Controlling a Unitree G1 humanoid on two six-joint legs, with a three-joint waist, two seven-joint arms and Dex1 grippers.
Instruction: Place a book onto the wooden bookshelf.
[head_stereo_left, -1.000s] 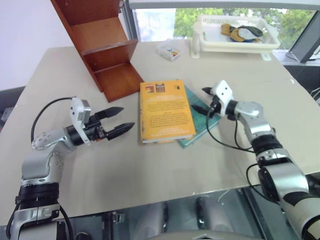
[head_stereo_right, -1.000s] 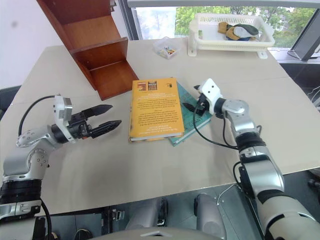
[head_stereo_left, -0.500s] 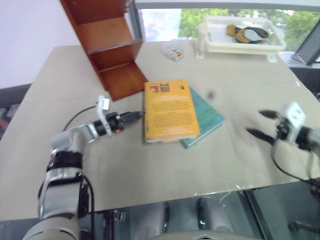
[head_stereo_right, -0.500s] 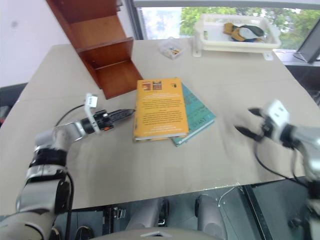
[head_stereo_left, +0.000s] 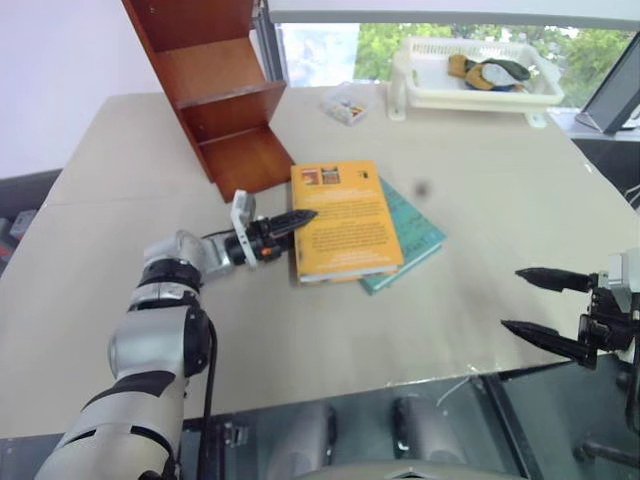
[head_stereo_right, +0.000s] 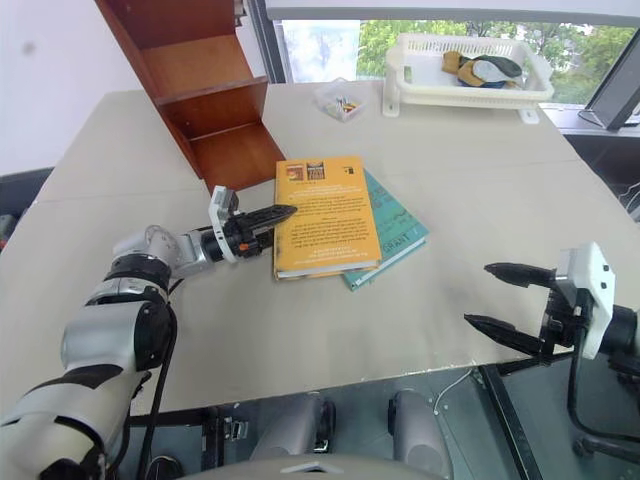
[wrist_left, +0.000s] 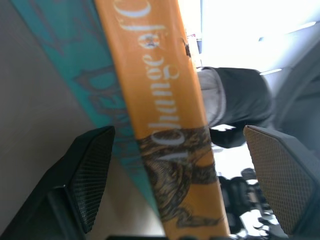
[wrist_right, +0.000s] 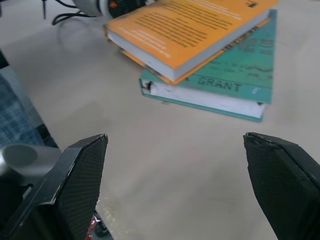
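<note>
**Reaching for the book's spine edge with the left arm**

Lying flat on the table (head_stereo_left: 480, 200), the book (head_stereo_left: 343, 220) sits on top of a teal book (head_stereo_left: 415, 238), which sticks out from under it on the robot's right and near side. Long axis runs away from the robot, picture end of the cover at the far end, toward the wooden bookshelf (head_stereo_left: 215, 95).

Left gripper (head_stereo_left: 298, 217) comes in level from the robot's left, across that axis, tips at the book's left long edge, upper finger over the cover edge. Left wrist view: yellow spine with white lettering runs between the two fingers (wrist_left: 87, 175), jaws wide open on either side, pads look clear of the spine, nothing held. Teal cover visible just under the spine, so my read is the lower finger has to go between the two books, not under both.

Right gripper (head_stereo_right: 510, 300) hangs over the table's near right corner, well apart from the books, jaws spread wide, empty. Left arm is clearly the nearer one.

Bookshelf stands at the far left of the table, its lowest board just beyond the book's far left corner; boards bare as far as visible.

Containers: white basket (head_stereo_left: 420, 85) at the far right edge, holding some yellow and dark items I can't identify. Small clear box (head_stereo_left: 345, 103) between basket and shelf, with small bits inside, too small to tell
</note>
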